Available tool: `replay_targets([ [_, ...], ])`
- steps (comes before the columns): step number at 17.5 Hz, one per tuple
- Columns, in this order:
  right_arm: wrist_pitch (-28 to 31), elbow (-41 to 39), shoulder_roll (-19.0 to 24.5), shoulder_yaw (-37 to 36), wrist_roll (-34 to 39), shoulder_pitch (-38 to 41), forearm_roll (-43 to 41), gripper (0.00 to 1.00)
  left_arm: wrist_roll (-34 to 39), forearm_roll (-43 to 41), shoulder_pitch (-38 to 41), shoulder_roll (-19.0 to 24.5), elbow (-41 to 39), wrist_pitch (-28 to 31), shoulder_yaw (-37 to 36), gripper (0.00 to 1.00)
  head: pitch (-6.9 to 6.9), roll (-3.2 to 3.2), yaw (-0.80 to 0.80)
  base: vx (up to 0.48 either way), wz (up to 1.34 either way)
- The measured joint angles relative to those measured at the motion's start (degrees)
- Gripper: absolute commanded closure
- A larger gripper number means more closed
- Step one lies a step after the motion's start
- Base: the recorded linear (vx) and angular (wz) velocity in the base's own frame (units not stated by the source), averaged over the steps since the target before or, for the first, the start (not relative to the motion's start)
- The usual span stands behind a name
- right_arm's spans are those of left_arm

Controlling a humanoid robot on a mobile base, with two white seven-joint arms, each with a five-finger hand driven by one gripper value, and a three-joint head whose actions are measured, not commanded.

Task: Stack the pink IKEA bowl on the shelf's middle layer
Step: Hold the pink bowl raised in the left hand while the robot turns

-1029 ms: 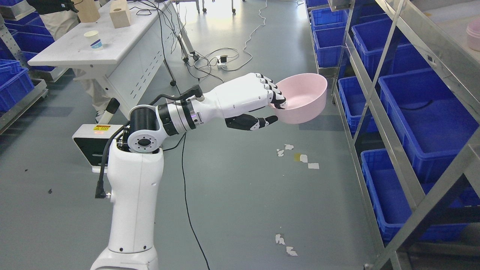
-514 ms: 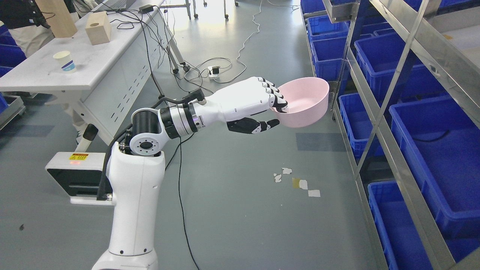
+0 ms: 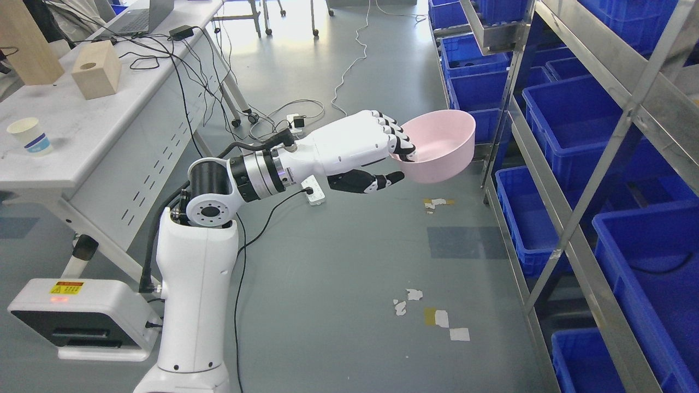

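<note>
My left hand is shut on the near rim of a pink bowl, fingers inside and thumb under it. The bowl is held upright in the air above the floor, just left of the metal shelf rack. The bowl is empty. The left arm reaches out from the lower left. The right arm is out of view.
The rack on the right holds several blue bins on its layers. A white table with a paper cup and wooden blocks stands at the left. Cables and a power strip lie on the floor.
The whole picture has shifted: the camera moved forward along the aisle, so floor, table and rack slid down the frame. The hand still holds the bowl in the same pose.
</note>
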Motion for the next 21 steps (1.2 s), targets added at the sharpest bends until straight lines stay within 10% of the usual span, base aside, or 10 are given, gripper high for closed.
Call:
replay_targets([
  [21, 0.0, 0.0, 0.0, 0.0, 0.0, 0.0, 0.0, 0.0, 0.7, 1.2, -3.5, 0.0, -0.2, 0.0, -2.4, 0.98, 0.0, 0.0, 0.0, 0.296, 0.05],
])
